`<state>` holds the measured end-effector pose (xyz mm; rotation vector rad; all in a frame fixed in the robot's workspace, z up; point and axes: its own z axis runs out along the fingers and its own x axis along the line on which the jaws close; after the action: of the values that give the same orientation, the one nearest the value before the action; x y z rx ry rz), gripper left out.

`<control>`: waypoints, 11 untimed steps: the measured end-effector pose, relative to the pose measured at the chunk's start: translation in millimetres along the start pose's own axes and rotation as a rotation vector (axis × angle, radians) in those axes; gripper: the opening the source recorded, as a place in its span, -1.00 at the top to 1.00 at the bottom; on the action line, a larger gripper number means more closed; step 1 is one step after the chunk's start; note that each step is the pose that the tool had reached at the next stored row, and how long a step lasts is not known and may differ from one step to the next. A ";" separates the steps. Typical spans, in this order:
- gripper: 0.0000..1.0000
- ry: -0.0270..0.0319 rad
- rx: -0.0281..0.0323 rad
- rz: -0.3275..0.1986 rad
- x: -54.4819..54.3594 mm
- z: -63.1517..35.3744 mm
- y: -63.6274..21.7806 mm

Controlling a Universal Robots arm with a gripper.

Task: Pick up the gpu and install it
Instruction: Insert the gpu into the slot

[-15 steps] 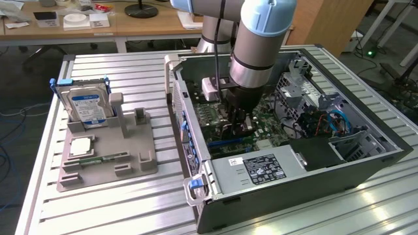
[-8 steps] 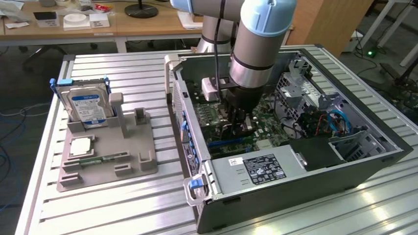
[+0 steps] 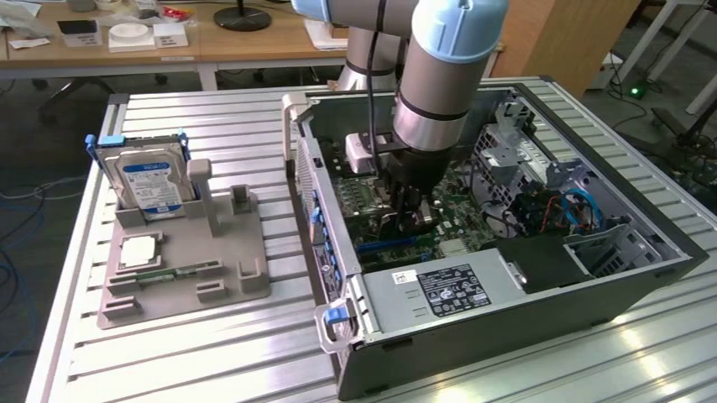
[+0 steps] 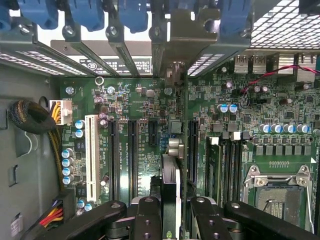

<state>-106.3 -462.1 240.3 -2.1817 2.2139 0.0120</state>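
A slatted metal table [image 3: 201,353] carries an open computer case [image 3: 505,327], with wooden desks behind at 12 o'clock. At 9 o'clock from the case stands a grey holder tray [image 3: 185,277] with a hard drive [image 3: 151,185] upright in it. The arm reaches down into the case, and the gripper [image 4: 170,215] is closed narrow on the gpu [image 4: 169,185], holding it edge-on. In the wrist view the card stands just above the motherboard [image 4: 140,110], between the dark expansion slots, its metal bracket [image 4: 177,35] at the rear slot openings.
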 end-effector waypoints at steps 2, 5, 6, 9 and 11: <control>0.46 -0.0001 0.0002 0.000 0.0 0.2 0.2; 0.46 0.0000 0.0003 0.000 0.0 0.6 0.8; 0.46 -0.0002 0.0004 0.000 0.0 0.8 1.1; 0.46 -0.0002 0.0003 0.000 0.1 2.0 1.5; 0.46 -0.0001 0.0003 0.000 0.1 2.7 1.7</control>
<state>-107.9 -462.0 237.6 -2.1814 2.2138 0.0118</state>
